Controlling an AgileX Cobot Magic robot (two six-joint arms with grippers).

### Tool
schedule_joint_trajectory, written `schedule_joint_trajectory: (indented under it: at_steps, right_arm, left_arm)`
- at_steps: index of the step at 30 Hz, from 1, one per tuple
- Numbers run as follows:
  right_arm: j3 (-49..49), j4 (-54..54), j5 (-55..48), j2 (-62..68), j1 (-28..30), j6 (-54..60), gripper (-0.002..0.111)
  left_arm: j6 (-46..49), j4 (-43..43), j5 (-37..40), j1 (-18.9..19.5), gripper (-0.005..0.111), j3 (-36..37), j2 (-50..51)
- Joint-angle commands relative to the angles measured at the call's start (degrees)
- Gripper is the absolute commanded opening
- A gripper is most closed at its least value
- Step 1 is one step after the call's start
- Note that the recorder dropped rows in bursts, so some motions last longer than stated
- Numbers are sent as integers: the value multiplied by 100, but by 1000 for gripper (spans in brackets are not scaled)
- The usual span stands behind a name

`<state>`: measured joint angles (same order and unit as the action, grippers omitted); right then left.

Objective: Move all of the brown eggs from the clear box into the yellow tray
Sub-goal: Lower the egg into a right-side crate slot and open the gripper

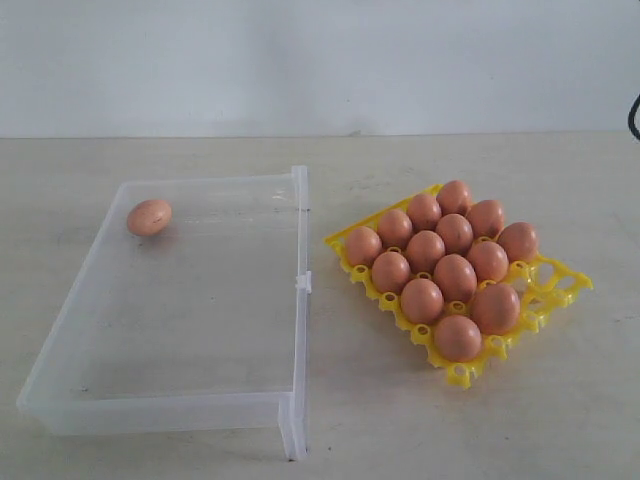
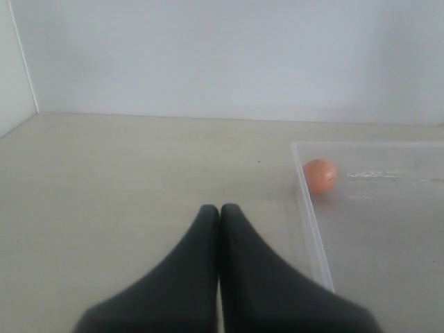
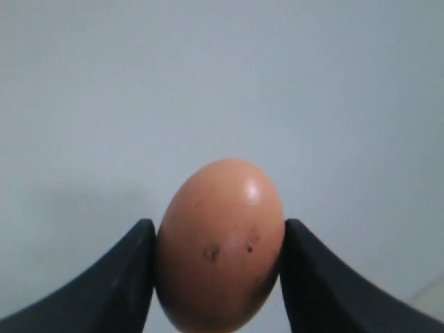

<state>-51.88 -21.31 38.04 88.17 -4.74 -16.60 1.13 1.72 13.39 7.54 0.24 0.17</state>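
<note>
One brown egg (image 1: pixel 149 216) lies alone in the far left corner of the clear box (image 1: pixel 298 300). Several more brown eggs (image 1: pixel 440 265) fill most cups of the yellow tray (image 1: pixel 562 287), to the right of the box. Neither gripper shows in the exterior view. In the left wrist view my left gripper (image 2: pixel 220 208) is shut and empty above the bare table, outside the clear box's wall (image 2: pixel 312 229), with the lone egg (image 2: pixel 320 175) beyond it. My right gripper (image 3: pixel 218 223) is shut on a speckled brown egg (image 3: pixel 218 263), seen against a plain pale wall.
The yellow tray sits turned at an angle, with a few open cups (image 1: pixel 545 290) along its right side. A pale wall (image 1: pixel 320 60) runs behind the table. A black cable (image 1: pixel 633 115) hangs at the right edge.
</note>
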Motion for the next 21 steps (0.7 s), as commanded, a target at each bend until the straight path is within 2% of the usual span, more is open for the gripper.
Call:
schedule_joint_trajectory:
  at_steps: [1, 5, 7, 8, 9, 10, 11, 12, 14, 21]
  right_arm:
    - [-18, 2362, 994, 226, 123, -1278, 0]
    - [-18, 6330, 1662, 226, 524, -4215, 0]
    - [-18, 7996, 2244, 226, 860, -5273, 0]
    - [-18, 9562, 2887, 230, 1278, -5972, 0]
    - [-18, 10228, 3125, 230, 1507, -6113, 0]
    - [-18, 11391, 3192, 230, 1992, -6437, 0]
    - [-18, 11975, 3192, 240, 2228, -6632, 0]
    - [126, 12126, 3192, 334, 2592, -6837, 0]
    - [380, 12126, 3192, 598, 2826, -6579, 0]
    - [620, 12126, 1734, 1256, 2287, -5703, 0]
  left_arm:
    - [3, 31, -8, -18, -4, -24, -17]
    - [3, 31, -8, -18, -4, -24, -17]
    - [3, 31, -8, -18, -4, -24, -17]
    - [3, 31, -8, -18, -4, -24, -17]
    - [3, 31, -8, -18, -4, -24, -17]
    - [3, 31, -8, -18, -4, -24, -17]
    - [3, 31, -8, -18, -4, -24, -17]
    - [3, 31, -8, -18, -4, -24, -17]
    - [3, 31, -8, -18, -4, -24, -17]
    - [3, 31, -8, -18, -4, -24, -17]
